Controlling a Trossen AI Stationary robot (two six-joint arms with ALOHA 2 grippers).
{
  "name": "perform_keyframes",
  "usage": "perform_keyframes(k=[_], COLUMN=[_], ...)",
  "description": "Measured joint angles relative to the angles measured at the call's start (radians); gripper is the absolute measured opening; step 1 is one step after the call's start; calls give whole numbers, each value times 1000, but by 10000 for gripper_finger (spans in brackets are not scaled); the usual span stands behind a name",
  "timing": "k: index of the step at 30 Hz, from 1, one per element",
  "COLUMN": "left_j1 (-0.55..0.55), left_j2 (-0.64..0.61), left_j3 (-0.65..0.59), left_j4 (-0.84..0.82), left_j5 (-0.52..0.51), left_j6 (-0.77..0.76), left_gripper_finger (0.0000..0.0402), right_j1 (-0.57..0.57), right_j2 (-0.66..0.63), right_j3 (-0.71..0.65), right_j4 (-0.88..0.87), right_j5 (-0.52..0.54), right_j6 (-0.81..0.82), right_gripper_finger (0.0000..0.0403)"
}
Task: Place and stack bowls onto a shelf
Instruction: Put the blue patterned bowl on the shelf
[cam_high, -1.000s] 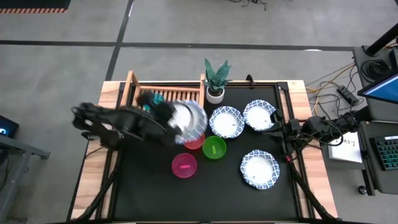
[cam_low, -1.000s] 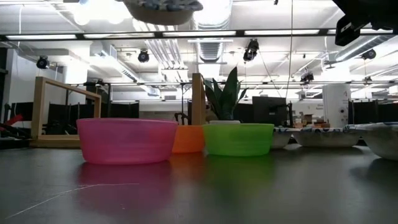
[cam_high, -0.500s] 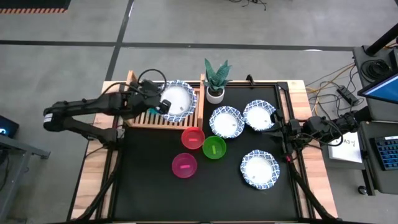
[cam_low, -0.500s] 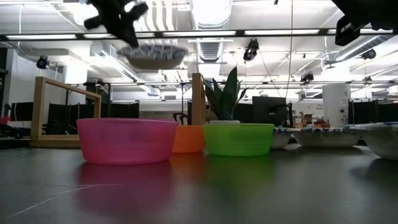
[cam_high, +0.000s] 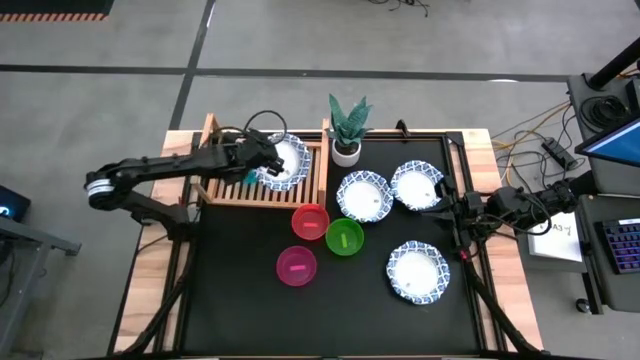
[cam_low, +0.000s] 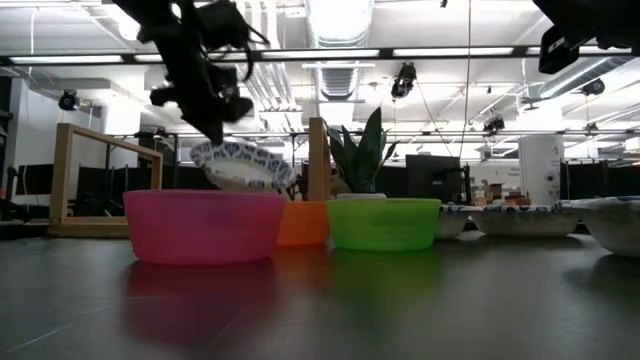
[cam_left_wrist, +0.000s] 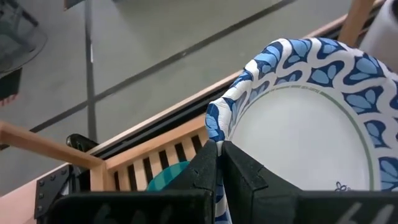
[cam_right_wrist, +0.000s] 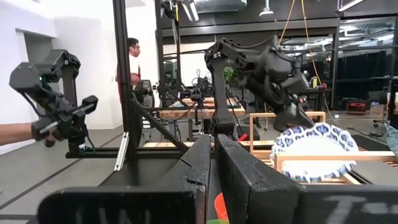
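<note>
The surface (cam_high: 155, 300) carries a black mat (cam_high: 240, 310). The shelf (cam_high: 225, 190), the landmark here, stands at the mat's far left corner.

Left arm (cam_high: 150, 172): reaches over the shelf from its left side. Left hand (cam_high: 262, 160): clamped on the rim of a white bowl (cam_high: 285, 160), which is tilted low over the shelf's right half; whether the bowl touches the slats cannot be told. In the left wrist view the fingers (cam_left_wrist: 239, 174) pinch the patterned rim, and a teal object (cam_left_wrist: 165, 177) lies on the slats beside the bowl.

Right arm (cam_high: 520, 205): rests at the surface's right edge, well apart from the shelf. Right hand (cam_high: 440, 207): its fingers are pressed together, gripping nothing.

Three more white bowls lie on the mat right of the shelf: one (cam_high: 364, 196) nearest, one (cam_high: 417, 185) beyond it, one (cam_high: 418, 271) farther forward.

Plant pot (cam_high: 346, 152): just right of the shelf's right rail.

Small bowls, in front of and right of the shelf: red bowl (cam_high: 311, 220) nearest, green bowl (cam_high: 344, 237) beside it, magenta bowl (cam_high: 296, 266) farthest forward.
</note>
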Motion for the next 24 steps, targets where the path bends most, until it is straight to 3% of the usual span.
perform_keyframes(k=[13,24], left_j1=[15,16], left_j2=[244,324], left_j3=[71,94], left_j4=[38,62], left_j5=[1,-6], left_j6=[30,48], left_gripper_finger=[0,16], right_j1=[0,0], right_j2=[0,0], right_j3=[0,0], right_j4=[-26,-26], right_j5=[44,49], right_j6=[2,5], right_gripper_finger=[18,18])
